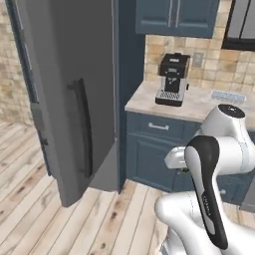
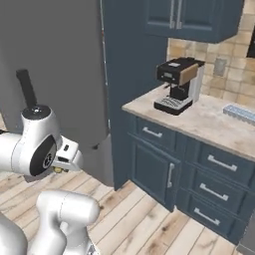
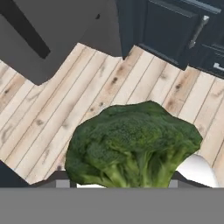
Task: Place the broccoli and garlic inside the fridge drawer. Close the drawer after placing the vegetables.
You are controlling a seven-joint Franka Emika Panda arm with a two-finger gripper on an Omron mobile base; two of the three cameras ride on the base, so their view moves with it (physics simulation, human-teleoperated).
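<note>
On my left the tall grey fridge door is standing swung out over the plank floor, its dark bar handle facing me, and I am judging that I am in the carrying step, bringing the broccoli toward the fridge drawer, which I am not seeing from here. Next I am going to need to get round that door, find the drawer and lower the floret into it, then deal with the garlic. Moving rightward, blue cabinets are running under a pale counter bearing a black coffee machine. My gripper is clamped on the broccoli: the crown is sitting right in front of my hand camera, jaws set partly apart by its stalk, above bare floor
</note>
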